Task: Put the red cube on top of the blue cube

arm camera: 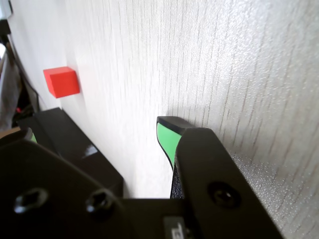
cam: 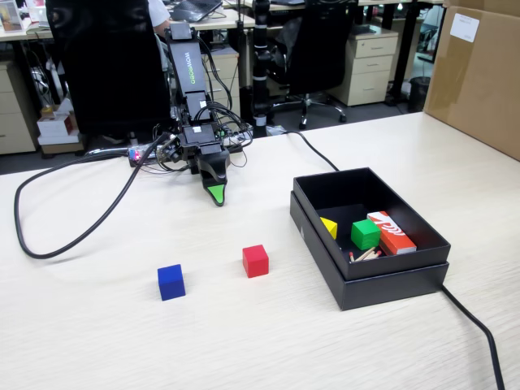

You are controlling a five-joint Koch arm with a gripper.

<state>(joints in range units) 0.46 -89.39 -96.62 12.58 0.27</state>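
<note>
In the fixed view, the end effector (cam: 216, 195) is pointing down at the tabletop (cam: 244, 341), holding nothing; whether its jaws are apart or together cannot be told. The red cube (cam: 255, 261) is sitting at about five o'clock from it, with the blue cube (cam: 171, 282) lying apart at the red cube's eight o'clock. A black box (cam: 370, 268) is resting at the red cube's three o'clock, holding a green cube (cam: 365, 234).

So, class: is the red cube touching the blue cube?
Apart. The fixed view shows bare table between the red cube and the blue cube.
</note>
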